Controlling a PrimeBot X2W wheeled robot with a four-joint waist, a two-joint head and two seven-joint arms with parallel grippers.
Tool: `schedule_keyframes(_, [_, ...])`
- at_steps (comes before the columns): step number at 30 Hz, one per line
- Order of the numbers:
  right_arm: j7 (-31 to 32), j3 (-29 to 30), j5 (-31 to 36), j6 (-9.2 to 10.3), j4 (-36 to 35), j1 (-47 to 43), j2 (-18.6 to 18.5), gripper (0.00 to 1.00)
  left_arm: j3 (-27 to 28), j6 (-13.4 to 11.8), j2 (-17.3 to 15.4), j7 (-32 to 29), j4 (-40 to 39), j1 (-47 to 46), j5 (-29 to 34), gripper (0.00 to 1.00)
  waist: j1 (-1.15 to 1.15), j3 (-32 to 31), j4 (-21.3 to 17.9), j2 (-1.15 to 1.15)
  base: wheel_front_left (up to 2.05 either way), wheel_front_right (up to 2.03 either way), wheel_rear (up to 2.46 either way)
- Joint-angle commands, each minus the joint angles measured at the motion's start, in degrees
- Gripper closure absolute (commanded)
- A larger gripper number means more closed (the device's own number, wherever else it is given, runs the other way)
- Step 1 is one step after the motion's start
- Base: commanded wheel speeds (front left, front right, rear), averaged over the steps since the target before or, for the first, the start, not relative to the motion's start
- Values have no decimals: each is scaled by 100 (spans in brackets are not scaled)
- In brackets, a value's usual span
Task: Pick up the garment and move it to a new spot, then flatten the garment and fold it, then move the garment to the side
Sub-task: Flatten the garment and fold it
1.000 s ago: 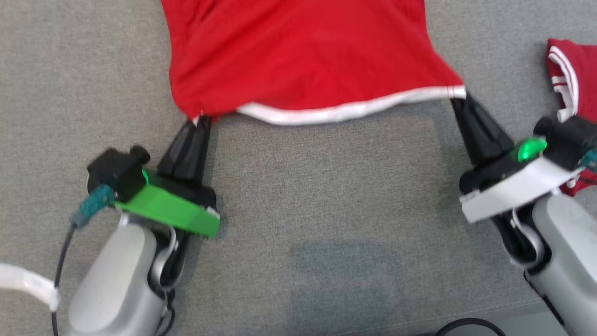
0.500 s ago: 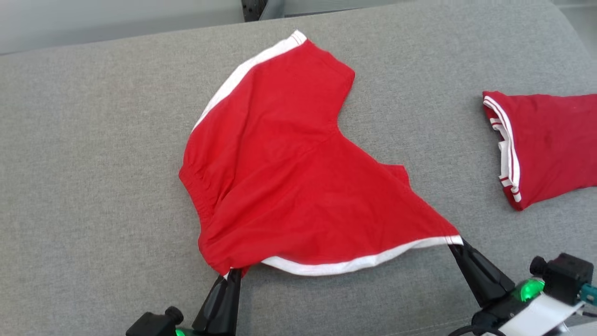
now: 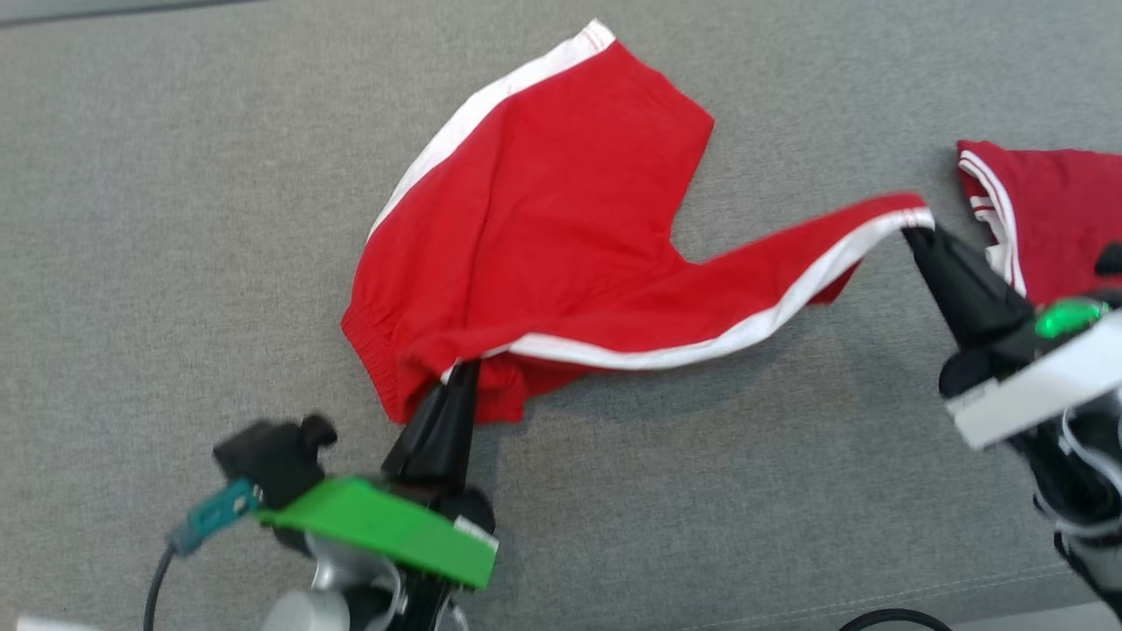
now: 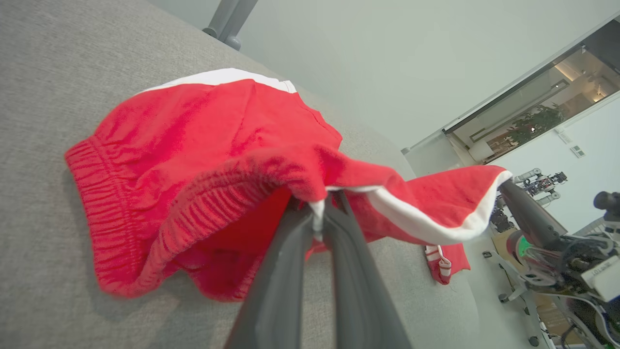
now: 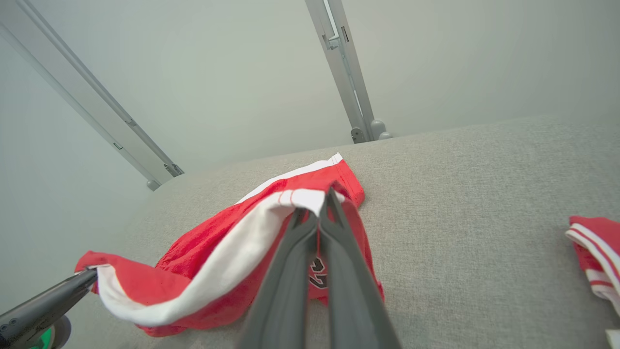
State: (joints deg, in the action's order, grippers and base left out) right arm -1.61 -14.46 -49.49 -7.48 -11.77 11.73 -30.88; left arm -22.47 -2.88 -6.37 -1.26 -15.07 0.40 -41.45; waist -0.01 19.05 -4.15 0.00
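Item: red shorts (image 3: 543, 228), body on the grey cushion (image 3: 175, 219) at 12 o'clock from the left gripper (image 3: 463, 372); white hem runs toward 2 o'clock to the right gripper (image 3: 916, 232), each gripper pinched tight on a hem corner.

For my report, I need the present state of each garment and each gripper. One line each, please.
red shorts: partly lifted, white hem stretched between both grippers
left gripper: shut on the red shorts
right gripper: shut on the red shorts, at a hem corner
second red garment: lying apart, untouched
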Motion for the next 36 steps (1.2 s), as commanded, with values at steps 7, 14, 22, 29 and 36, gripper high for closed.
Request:
schedule_keyframes(7, [854, -268, -583, -1, 1405, 2202, -220, 100, 19, -672, 295, -971, 933, -2302, -506, 100, 1, 1347, 1301, 0, 0, 0, 0])
schedule_keyframes(14, [894, -1062, -604, -1, 2755, 3667, 30, 100, -181, -1131, 346, -755, 2261, -3480, -949, 100, 1, 1251, 1580, 0, 0, 0, 0])
schedule_keyframes(22, [895, -1549, -632, 0, 3970, 4752, -54, 100, -791, -1308, 346, -420, 2938, -4186, -1776, 100, 1, 1277, 1778, 0, 0, 0, 0])
schedule_keyframes(29, [1110, -1965, -615, -1, 4483, 5237, -204, 100, -1242, -1425, 342, -189, 3278, -4614, -2468, 100, 1, 1362, 1889, 0, 0, 0, 0])
schedule_keyframes(36, [1099, -2179, -587, 0, 5028, 5559, -216, 100, -1408, -1501, 341, -98, 3526, -4871, -3122, 100, 1, 1301, 1986, 0, 0, 0, 0])
